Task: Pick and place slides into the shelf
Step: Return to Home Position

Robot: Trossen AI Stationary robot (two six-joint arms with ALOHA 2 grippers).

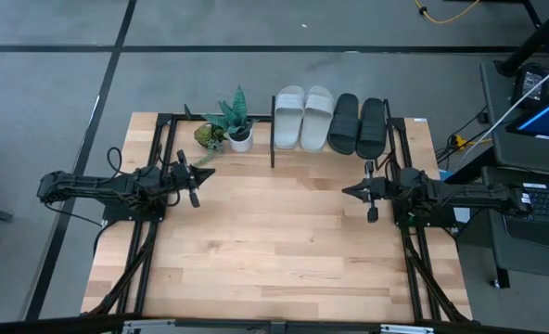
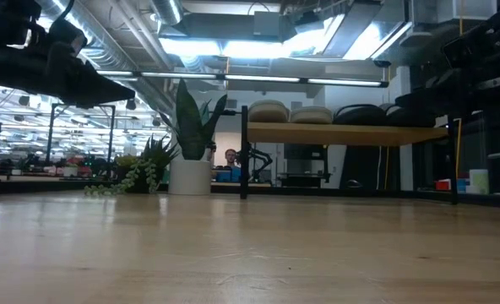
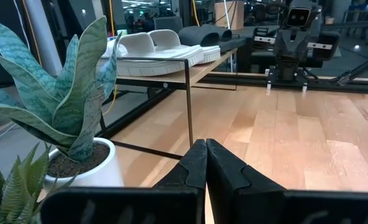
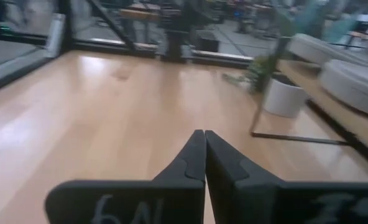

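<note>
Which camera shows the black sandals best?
The high view: both black slides show whole from above, beside the white pair. The low view shows only dark humps over the shelf; the left wrist view, a far glimpse; the right wrist view, none.

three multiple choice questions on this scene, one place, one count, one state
1. Where are the slides? A) on top of the shelf B) on the tabletop C) in a gripper
2. How many slides are black? A) one B) two C) four
3. How are the left gripper and right gripper? A) both shut, empty B) both open C) each holding a slide
Answers: 1 A, all four lie on the board; 2 B, two black beside two white; 3 A, each wrist view shows fingers pressed together, nothing between.
</note>
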